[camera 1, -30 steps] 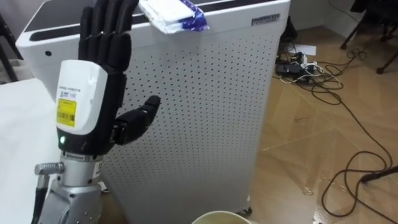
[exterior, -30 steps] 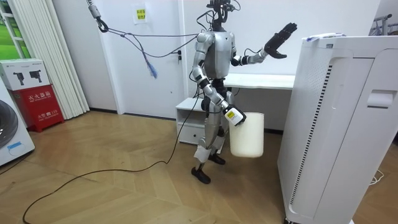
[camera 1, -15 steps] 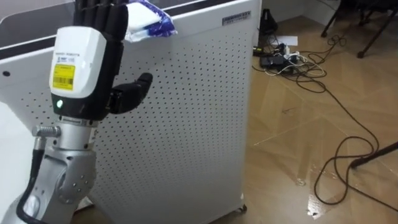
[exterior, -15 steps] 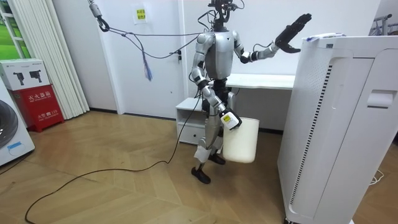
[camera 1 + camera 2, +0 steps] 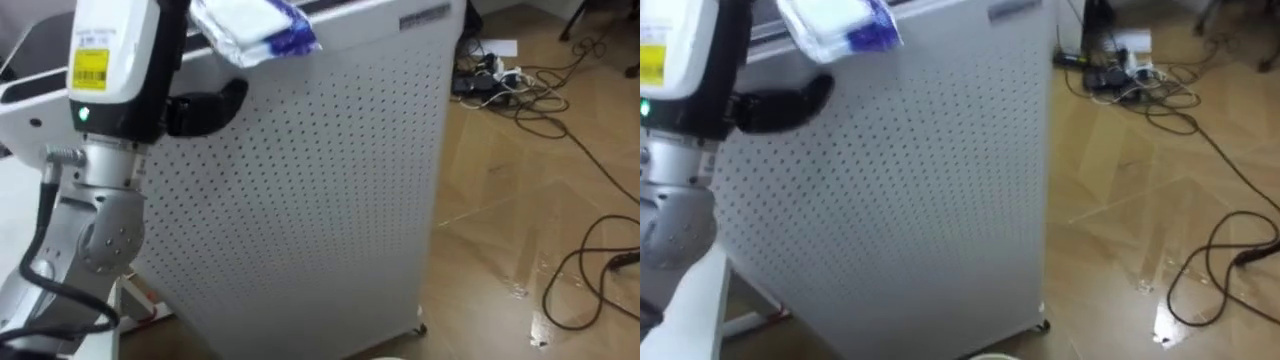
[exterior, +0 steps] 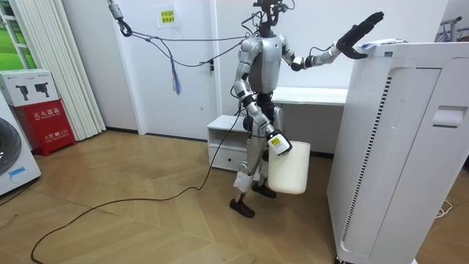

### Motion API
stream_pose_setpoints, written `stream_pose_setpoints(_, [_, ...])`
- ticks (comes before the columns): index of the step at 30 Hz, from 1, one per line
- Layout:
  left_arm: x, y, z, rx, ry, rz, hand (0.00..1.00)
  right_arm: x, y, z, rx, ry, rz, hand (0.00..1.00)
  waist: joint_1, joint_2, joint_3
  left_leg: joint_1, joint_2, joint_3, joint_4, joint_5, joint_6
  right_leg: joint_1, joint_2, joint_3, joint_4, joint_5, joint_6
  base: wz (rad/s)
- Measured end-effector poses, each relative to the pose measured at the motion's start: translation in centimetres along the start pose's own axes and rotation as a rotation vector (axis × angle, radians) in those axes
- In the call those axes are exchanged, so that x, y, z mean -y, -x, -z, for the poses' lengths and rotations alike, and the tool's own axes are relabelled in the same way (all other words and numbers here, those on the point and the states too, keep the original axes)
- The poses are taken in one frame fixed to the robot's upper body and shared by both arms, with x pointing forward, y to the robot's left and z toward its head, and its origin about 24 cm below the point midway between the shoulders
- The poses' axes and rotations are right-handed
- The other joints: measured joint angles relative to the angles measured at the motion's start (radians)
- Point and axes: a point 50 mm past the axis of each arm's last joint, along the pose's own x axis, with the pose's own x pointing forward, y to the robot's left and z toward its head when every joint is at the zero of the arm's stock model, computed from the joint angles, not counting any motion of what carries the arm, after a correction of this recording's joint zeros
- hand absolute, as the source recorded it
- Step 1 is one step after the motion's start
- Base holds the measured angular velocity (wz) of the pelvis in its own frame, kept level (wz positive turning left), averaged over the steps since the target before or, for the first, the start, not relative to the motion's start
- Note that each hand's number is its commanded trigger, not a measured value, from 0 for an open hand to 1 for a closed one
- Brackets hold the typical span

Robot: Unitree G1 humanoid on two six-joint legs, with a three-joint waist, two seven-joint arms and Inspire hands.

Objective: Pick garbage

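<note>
Wrapper (image 5: 255,28) — white-blue, on perforated unit (image 5: 330,170) | left hand (image 6: 359,32) fingers straight, beside it | print unreadable

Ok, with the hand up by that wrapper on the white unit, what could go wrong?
The wrapper lies at the top edge of the white unit, partly overhanging; the open left hand could nudge it off to the floor rather than grasp it. The white bin hangs low at the robot's right side, so a released wrapper may miss it.
</note>
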Motion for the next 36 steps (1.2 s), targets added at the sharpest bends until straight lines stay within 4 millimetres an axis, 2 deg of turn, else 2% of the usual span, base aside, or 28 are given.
stream_pose_setpoints(1, [0.3, 0.1, 0.6, -0.029, -0.003, 0.03, 0.0, 0.1, 0.1, 0.2, -0.013, -0.003, 0.005, 1.0, -0.002, 0.012, -0.008, 0.012, 0.001, 0.016, -0.007, 0.0, -0.001, 0.008, 0.005, -0.007, 0.005, 0.001, -0.001, -0.05])
stream_pose_setpoints(2, [0.6, 0.1, 1.2, -0.058, -0.006, 0.06, 0.0, 0.2, 0.1, 0.3, -0.027, -0.009, 0.007, 1.0, -0.002, 0.023, -0.01, 0.024, 0.004, 0.029, -0.018, 0.0, -0.002, 0.017, 0.008, -0.017, 0.01, 0.001, -0.001, -0.09])
stream_pose_setpoints(3, [0.7, 0.2, 1.4, -0.073, -0.006, 0.077, 0.0, 0.2, 0.1, 0.4, -0.034, -0.01, 0.005, 1.0, -0.004, 0.022, -0.0091, 0.029, 0.007, 0.036, -0.022, 0.0, -0.002, 0.017, 0.009, -0.018, 0.016, 0.001, -0.001, -0.03])
stream_pose_setpoints(5, [1.0, 0.3, 2.3, -0.112, -0.032, 0.138, 0.0, 0.0, 0.1, 0.5, -0.044, -0.006, -0.011, 1.0, -0.025, 0.032, -0.0146, 0.038, 0.011, 0.036, -0.026, -0.002, -0.006, 0.015, 0.014, -0.019, 0.025, 0.0, -0.003, 0.0])
stream_pose_setpoints(7, [0.9, 0.3, 2.8, -0.13, -0.059, 0.173, 0.02, 0.1, 0.1, 0.6, -0.052, -0.008, -0.008, 1.0, -0.027, 0.026, -0.0115, 0.039, 0.012, 0.037, -0.024, -0.003, -0.008, -0.001, 0.016, -0.017, 0.05, -0.003, -0.002, -0.15])
stream_pose_setpoints(8, [0.8, 0.3, 3.1, -0.14, -0.075, 0.191, 0.08, 0.2, 0.2, 0.6, -0.052, -0.007, -0.006, 1.0, -0.03, 0.023, -0.0092, 0.038, 0.012, 0.039, -0.022, -0.005, -0.009, -0.004, 0.016, -0.017, 0.054, -0.005, -0.001, -0.16])
stream_pose_setpoints(10, [0.7, 0.3, 3.4, -0.15, -0.093, 0.22, 0.06, 0.3, 0.2, 0.4, -0.051, -0.005, -0.001, 1.0, -0.033, 0.02, -0.0078, 0.032, 0.012, 0.042, -0.019, -0.005, -0.009, -0.016, 0.016, -0.015, 0.066, -0.008, 0.0, -0.02])
stream_pose_setpoints(11, [0.6, 0.3, 3.6, -0.153, -0.103, 0.241, 0.03, 0.3, 0.2, 0.3, -0.049, -0.005, 0.002, 1.0, -0.039, 0.015, -0.004, 0.03, 0.011, 0.043, -0.015, -0.004, -0.008, -0.019, 0.016, -0.015, 0.073, -0.01, 0.0, 0.0])
stream_pose_setpoints(13, [0.6, 0.4, 3.8, -0.166, -0.121, 0.27, 0.07, 0.3, 0.2, 0.1, -0.044, -0.002, 0.002, 1.0, -0.049, 0.01, -0.0029, 0.02, 0.011, 0.035, -0.001, -0.004, -0.007, -0.019, 0.018, -0.018, 0.07, -0.01, 0.0, 0.09])
stream_pose_setpoints(14, [0.5, 0.4, 4.0, -0.17, -0.133, 0.287, 0.14, 0.4, 0.2, -0.1, -0.042, -0.002, 0.003, 1.0, -0.048, 0.01, -0.0032, 0.011, 0.01, 0.035, 0.009, -0.004, -0.007, -0.023, 0.02, -0.017, 0.069, -0.008, -0.001, 0.08])
stream_pose_setpoints(15, [0.4, 0.3, 4.0, -0.166, -0.135, 0.295, 0.32, 0.4, 0.2, -0.2, -0.043, -0.003, 0.004, 1.0, -0.049, 0.011, -0.0037, 0.007, 0.011, 0.036, 0.013, -0.004, -0.007, -0.024, 0.021, -0.017, 0.07, -0.007, -0.002, 0.04])
stream_pose_setpoints(16, [0.4, 0.1, 3.9, -0.161, -0.136, 0.308, 0.57, 0.5, 0.2, -0.2, -0.042, -0.003, 0.005, 1.0, -0.048, 0.012, -0.0044, 0.003, 0.012, 0.037, 0.016, -0.005, -0.006, -0.024, 0.021, -0.019, 0.07, -0.005, -0.003, 0.05])
stream_pose_setpoints(17, [0.4, -0.1, 3.8, -0.159, -0.135, 0.321, 0.89, 0.4, 0.2, -0.3, -0.04, -0.004, 0.003, 1.0, -0.047, 0.014, -0.0048, 0.003, 0.013, 0.037, 0.016, -0.005, -0.006, -0.017, 0.022, -0.021, 0.07, -0.005, -0.003, 0.06])
stream_pose_setpoints(18, [0.4, -0.1, 3.8, -0.159, -0.135, 0.328, 1.0, 0.4, 0.2, -0.3, -0.04, -0.004, 0.001, 1.0, -0.048, 0.015, -0.0056, 0.004, 0.013, 0.037, 0.016, -0.005, -0.007, -0.016, 0.022, -0.022, 0.069, -0.005, -0.003, 0.03])
stream_pose_setpoints(23, [0.7, 0.0, 4.2, -0.19, -0.136, 0.392, 1.0, 0.4, 0.2, -0.4, -0.038, -0.005, 0.001, 1.0, -0.05, 0.036, -0.0097, 0.005, 0.014, 0.036, 0.017, -0.005, -0.007, -0.017, 0.022, -0.022, 0.075, -0.005, -0.004, 0.0])
stream_pose_setpoints(25, [0.3, -0.6, 4.1, -0.186, -0.131, 0.373, 1.0, 0.5, 0.1, -0.3, -0.048, -0.007, 0.001, 1.0, -0.049, 0.037, -0.0102, 0.007, 0.014, 0.035, 0.018, -0.006, -0.007, -0.017, 0.022, -0.022, 0.082, -0.005, -0.004, 0.0])
stream_pose_setpoints(29, [0.1, -1.1, 4.5, -0.213, -0.138, 0.377, 1.0, 0.5, 0.1, -0.4, -0.055, -0.009, 0.0, 1.0, -0.055, 0.04, 0.0009, 0.02, 0.012, 0.036, 0.016, -0.006, -0.007, -0.016, 0.022, -0.015, 0.083, -0.01, -0.001, -0.04])
stream_pose_setpoints(36, [-0.8, -2.2, 4.9, -0.252, -0.136, 0.36, 1.0, 0.6, 0.2, -0.1, -0.087, -0.015, -0.007, 1.0, -0.061, 0.041, -0.0002, 0.027, 0.012, 0.039, 0.014, -0.004, -0.008, -0.016, 0.024, -0.014, 0.085, -0.013, -0.002, 0.0])
